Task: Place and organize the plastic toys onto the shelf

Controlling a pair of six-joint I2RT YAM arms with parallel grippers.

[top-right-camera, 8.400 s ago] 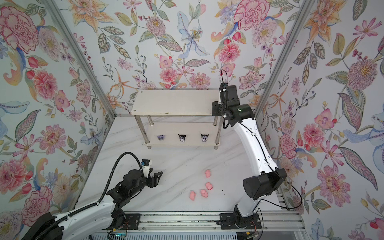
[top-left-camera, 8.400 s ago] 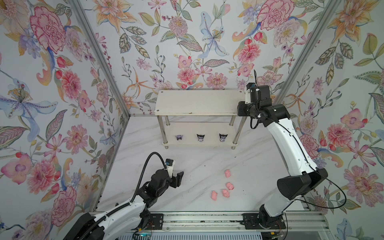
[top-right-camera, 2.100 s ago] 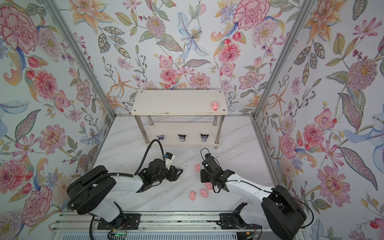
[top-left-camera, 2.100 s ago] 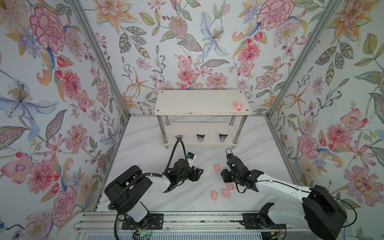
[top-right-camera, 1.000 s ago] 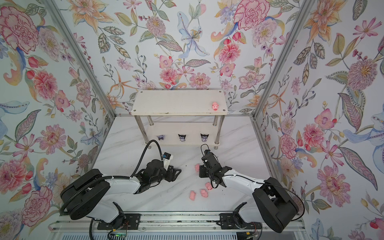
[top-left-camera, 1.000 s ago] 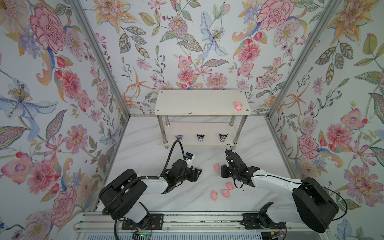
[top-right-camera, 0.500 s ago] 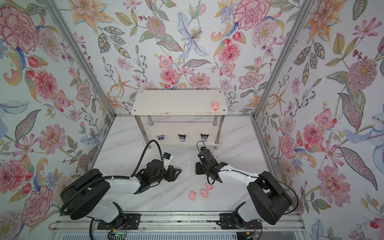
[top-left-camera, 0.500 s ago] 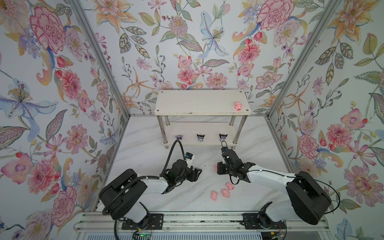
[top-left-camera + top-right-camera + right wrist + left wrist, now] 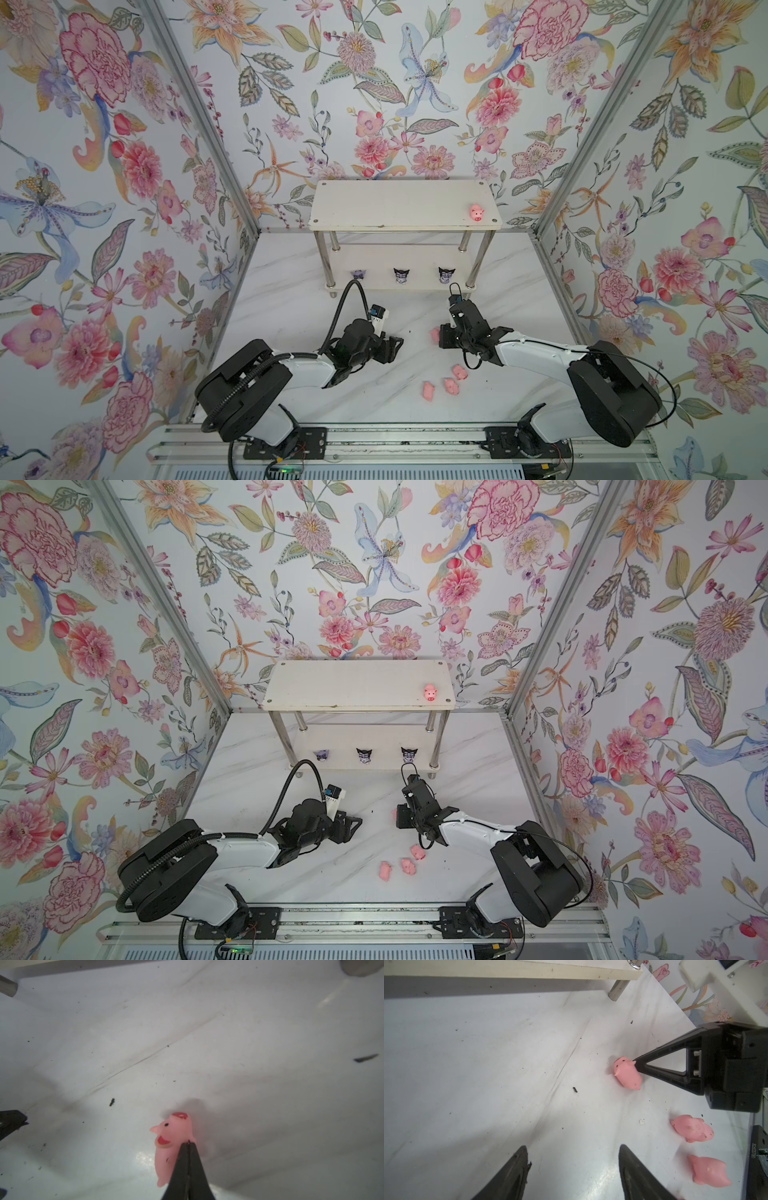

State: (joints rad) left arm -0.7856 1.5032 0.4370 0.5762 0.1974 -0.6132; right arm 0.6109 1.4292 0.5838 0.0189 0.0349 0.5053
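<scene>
1. Since our right pincer (image 9: 635, 1064) is shut, tips touching the pink pig (image 9: 627, 1073), it lies on the desk (image 9: 488, 1064) at those tips, head just beyond.
2. Our left pincer (image 9: 573, 1147), open and empty, is farther off.

- This is a robot test cell in a lab, not a lived-in room: the shelf (image 9: 405, 203) stands inside a three-sided booth.
- Flat floral wallpaper panels (image 9: 374, 83) rise behind the shelf and on both sides of it, joined by bare aluminium posts (image 9: 204, 124).
- In front of the shelf, a marble-look worktop (image 9: 282, 307) ends at an aluminium rail (image 9: 399, 442). A cabled left arm (image 9: 303, 368) and right arm (image 9: 536, 353) are bolted to the rail.
</scene>
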